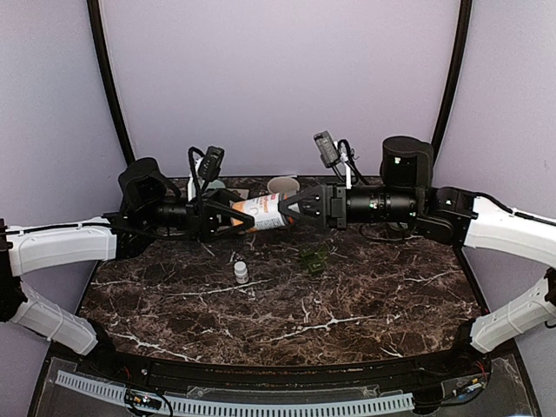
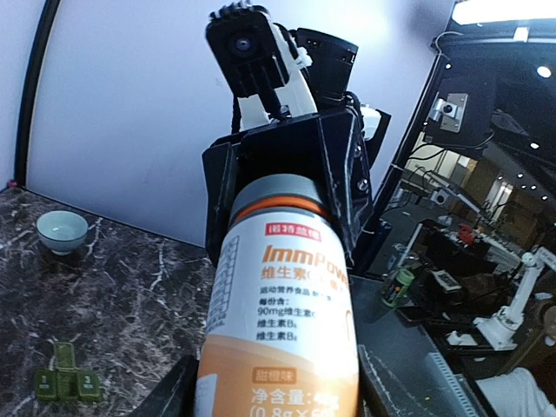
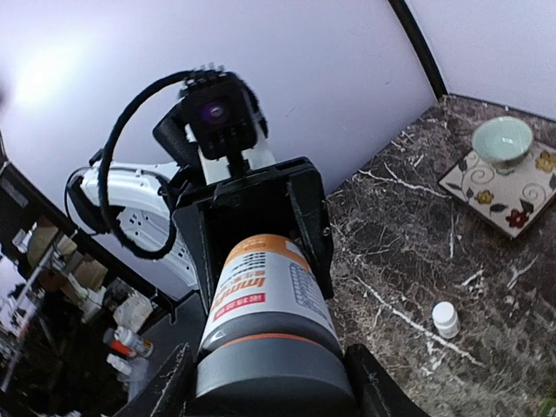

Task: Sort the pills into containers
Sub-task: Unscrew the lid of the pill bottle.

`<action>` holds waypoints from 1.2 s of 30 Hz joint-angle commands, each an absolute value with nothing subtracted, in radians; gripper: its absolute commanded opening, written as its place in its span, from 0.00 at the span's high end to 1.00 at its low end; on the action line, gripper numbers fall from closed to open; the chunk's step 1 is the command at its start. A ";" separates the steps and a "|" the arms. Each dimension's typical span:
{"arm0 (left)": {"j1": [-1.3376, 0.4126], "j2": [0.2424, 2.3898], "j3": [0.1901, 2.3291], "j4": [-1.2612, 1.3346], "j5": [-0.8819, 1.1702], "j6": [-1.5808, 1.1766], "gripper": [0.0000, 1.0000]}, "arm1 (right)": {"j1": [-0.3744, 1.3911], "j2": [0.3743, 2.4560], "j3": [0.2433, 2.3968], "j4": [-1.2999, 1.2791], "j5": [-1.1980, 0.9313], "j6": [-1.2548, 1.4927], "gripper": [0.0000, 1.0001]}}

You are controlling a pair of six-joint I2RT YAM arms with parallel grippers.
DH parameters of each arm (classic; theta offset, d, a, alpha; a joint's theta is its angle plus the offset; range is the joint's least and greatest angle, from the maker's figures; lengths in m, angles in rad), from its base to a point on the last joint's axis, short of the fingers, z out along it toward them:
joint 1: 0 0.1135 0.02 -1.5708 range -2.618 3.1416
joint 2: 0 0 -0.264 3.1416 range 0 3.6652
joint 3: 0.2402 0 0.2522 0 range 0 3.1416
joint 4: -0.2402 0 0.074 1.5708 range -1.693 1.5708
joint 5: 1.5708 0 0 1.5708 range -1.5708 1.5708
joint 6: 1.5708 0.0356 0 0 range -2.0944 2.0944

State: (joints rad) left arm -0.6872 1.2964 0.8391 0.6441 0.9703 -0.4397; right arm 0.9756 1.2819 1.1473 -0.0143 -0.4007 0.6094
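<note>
left pincer (image 1: 236,218), right pincer (image 1: 292,211) clamp bottle (image 1: 261,211) aloft — pill box (image 1: 314,258) apart

Bottle (image 2: 282,330) bottom cropped; pill box (image 1: 314,258) contents unreadable.

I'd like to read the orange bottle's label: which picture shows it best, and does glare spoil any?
Left wrist view: the bottle shows its label sharp and close, with a ceiling light flaring upper right. Right wrist view: the label is foreshortened and the wall carries a glare patch. Top external view: even light, label too small to read.
</note>
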 commanded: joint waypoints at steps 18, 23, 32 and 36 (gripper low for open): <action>-0.671 1.353 0.884 0.999 1.238 -0.888 1.00 | 0.998 1.154 1.079 -0.018 -0.351 0.110 0.66; -0.669 1.355 0.880 0.984 1.241 -0.874 1.00 | 1.009 1.149 1.072 -0.039 -0.308 0.079 0.65; -0.667 1.363 0.877 0.973 1.245 -0.860 1.00 | 1.012 1.128 1.072 -0.074 -0.253 0.034 0.61; -0.667 1.368 0.876 0.998 1.245 -0.877 1.00 | 1.014 1.136 1.072 -0.087 -0.245 0.022 0.58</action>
State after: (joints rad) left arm -0.6903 1.4040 0.8520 0.8845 1.1378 -0.8589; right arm 1.0355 1.1934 1.0824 -0.0151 -0.3210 0.0719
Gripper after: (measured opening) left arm 0.550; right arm 0.512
